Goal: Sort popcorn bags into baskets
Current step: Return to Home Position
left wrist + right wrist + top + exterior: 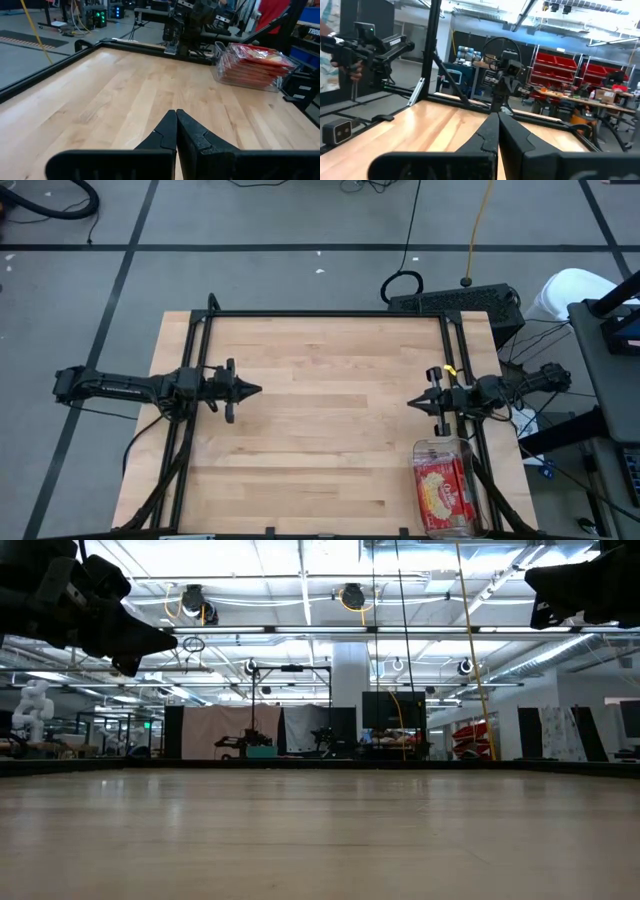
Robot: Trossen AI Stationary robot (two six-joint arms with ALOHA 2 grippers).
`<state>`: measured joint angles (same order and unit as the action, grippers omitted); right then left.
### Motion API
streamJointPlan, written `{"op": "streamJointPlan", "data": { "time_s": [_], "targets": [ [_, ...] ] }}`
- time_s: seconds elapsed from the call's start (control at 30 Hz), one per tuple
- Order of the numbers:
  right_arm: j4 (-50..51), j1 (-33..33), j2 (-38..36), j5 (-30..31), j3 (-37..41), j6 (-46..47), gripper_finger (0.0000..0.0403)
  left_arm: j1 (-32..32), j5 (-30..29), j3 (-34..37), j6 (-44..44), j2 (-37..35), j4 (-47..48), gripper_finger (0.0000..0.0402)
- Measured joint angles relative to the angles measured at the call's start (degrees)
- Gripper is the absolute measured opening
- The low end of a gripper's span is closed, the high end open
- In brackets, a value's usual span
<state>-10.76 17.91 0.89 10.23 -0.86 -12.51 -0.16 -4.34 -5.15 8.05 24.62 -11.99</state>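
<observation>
Hovering clenched, empty: right gripper (412,402) just off short end of bin (440,443); left gripper (258,390) well apart, also clenched; popcorn bags (445,490) inside.

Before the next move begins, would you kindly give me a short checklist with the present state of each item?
1. Left gripper shut and empty: ok.
2. Right gripper shut and empty: ok.
3. Both grippers raised above the table, as the low view shows: ok.
4. All popcorn bags in the clear bin, with none loose on the table: ok.
5. Clear bin fully supported at the table's edge on the right arm's side: cannot tell.
6. Number of popcorn bags in the stack: cannot tell.
</observation>
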Motion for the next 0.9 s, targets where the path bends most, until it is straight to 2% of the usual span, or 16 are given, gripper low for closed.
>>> {"op": "streamJointPlan", "data": {
  "time_s": [0.23,0.37,0.5,0.63,0.9],
  "targets": [
    [2.0,-6.3,0.0,-5.6,0.0,1.0,0.0,0.0,0.0,0.0,0.0,0.0,-0.2,0.0003],
    [2.9,-9.1,0.0,-5.6,0.0,2.6,0.0,0.0,0.0,0.0,0.1,0.0,-0.2,0.0002],
    [1.7,-9.2,0.0,-4.0,0.0,2.1,0.0,0.0,0.0,0.0,0.1,0.0,-0.3,0.0003],
    [1.9,-9.2,-0.8,-5.9,0.0,1.0,0.0,0.0,0.0,0.0,-0.3,0.0,-0.3,0.0002],
    [5.7,-9.2,-0.8,-5.8,0.0,-0.5,0.0,0.0,0.0,0.0,-2.1,-0.9,-1.9,0.0002]
  ]
}}
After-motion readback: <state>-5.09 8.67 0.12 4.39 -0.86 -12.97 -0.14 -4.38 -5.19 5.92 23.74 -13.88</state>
